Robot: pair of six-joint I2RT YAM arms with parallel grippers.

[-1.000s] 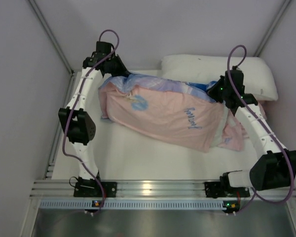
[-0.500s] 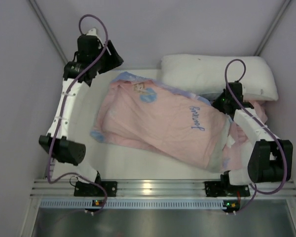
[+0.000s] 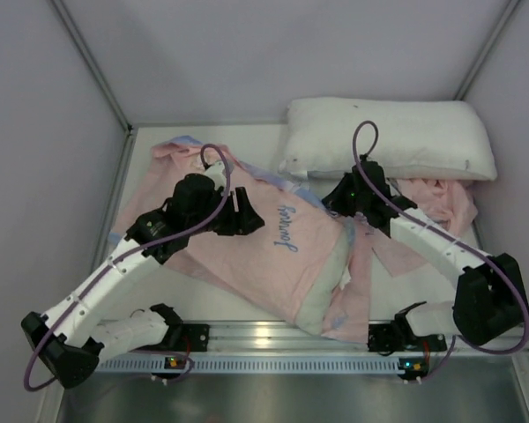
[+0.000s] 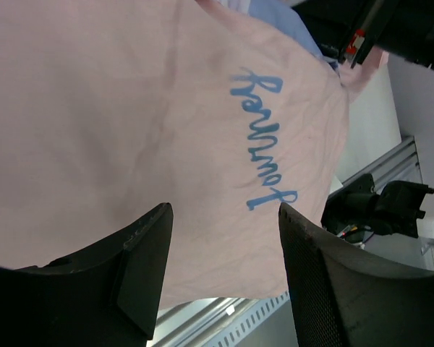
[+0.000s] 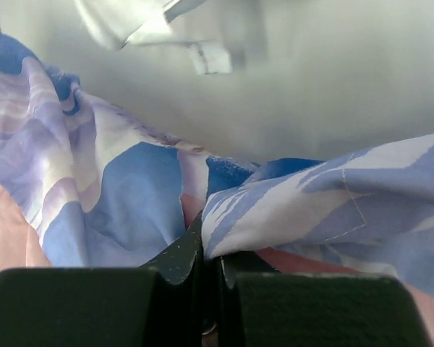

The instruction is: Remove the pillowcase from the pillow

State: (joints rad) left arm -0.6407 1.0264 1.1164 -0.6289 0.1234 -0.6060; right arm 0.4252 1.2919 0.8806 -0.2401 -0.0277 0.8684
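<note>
The pillowcase [image 3: 273, 251] lies pink side up with blue script across the table's middle. It looks flatter than before, and its blue printed side shows at the edges. A pale white part of the fabric [image 3: 322, 295] shows at the case's near end; no pillow is inside. My left gripper [image 3: 251, 220] hovers open well above the pink fabric [image 4: 130, 108], with its own midpoint [image 4: 224, 246] over the cloth and nothing between the jaws. My right gripper [image 3: 344, 201] is shut on a fold of the case's blue printed edge [image 5: 289, 195], pinched at the fingertips [image 5: 210, 253].
The white pillow [image 3: 388, 132] lies along the back right wall, and its small corner tag [image 5: 210, 56] shows in the right wrist view. Loose pink case fabric [image 3: 441, 198] bunches at the right. An aluminium rail [image 3: 264, 335] runs along the front edge. Walls close in on the left, back and right.
My left arm swung from the back left corner down over the middle of the case. The case slid forward and left and flattened. My right gripper moved left, still holding the fabric.
</note>
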